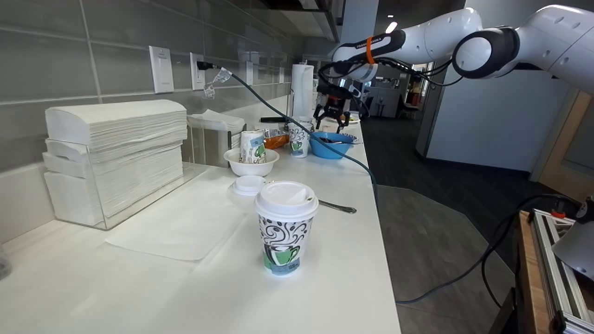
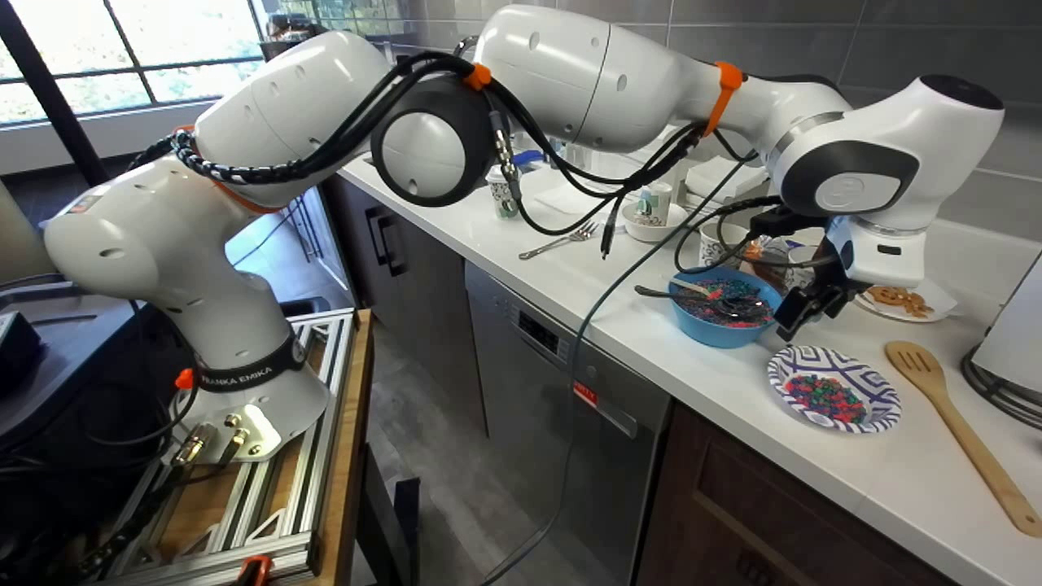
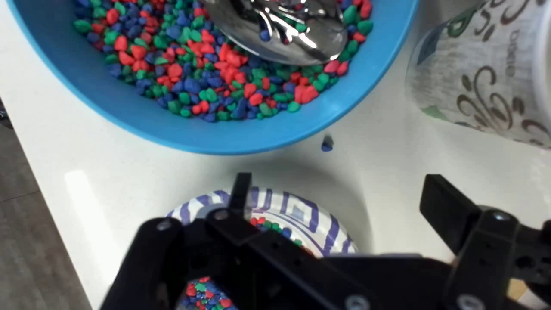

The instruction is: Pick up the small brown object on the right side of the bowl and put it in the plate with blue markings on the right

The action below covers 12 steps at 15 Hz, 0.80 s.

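One teal cable [image 1: 274, 108] crosses before the round blue plastic bowl [image 1: 326, 152] in an exterior view; a white-lidded patterned paper cup [image 1: 285, 227] stands nearer me. In an exterior view, the white paper plate with blue markings [image 2: 859, 376], holding coloured pebbles [image 2: 826, 399], sits between bowl and wooden spatula [image 2: 961, 423]. In the wrist view, the black gripper [image 3: 338, 189], fingers spread wide, partly hides the plate.

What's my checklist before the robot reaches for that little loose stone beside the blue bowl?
1. Gripper open, holding nothing: ok.
2. Little stone visible, outside the blue bowl: ok.
3. Stone brown, as the task says: not ok, looks dark blue.
4. Stone between the fingertips: not ok, ahead of them in the wrist view.
5. Room on the patterned plate: ok, coloured bits leave part bare.
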{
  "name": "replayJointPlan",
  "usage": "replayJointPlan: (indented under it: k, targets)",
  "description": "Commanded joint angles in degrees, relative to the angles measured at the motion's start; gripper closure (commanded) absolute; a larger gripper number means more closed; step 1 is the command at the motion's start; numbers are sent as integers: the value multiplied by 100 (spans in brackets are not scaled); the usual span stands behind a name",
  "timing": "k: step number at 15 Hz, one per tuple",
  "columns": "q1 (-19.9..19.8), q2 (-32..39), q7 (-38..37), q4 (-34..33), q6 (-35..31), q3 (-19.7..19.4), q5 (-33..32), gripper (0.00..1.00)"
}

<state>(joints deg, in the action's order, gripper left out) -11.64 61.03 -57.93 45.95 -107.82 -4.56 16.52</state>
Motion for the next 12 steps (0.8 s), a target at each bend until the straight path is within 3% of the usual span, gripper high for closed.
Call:
replayJointPlan:
  k: [1,12]
  targets:
    - [-81,349,33,-477,36,140,124,0]
    - [-53,681,144,-717,3,191,51,0]
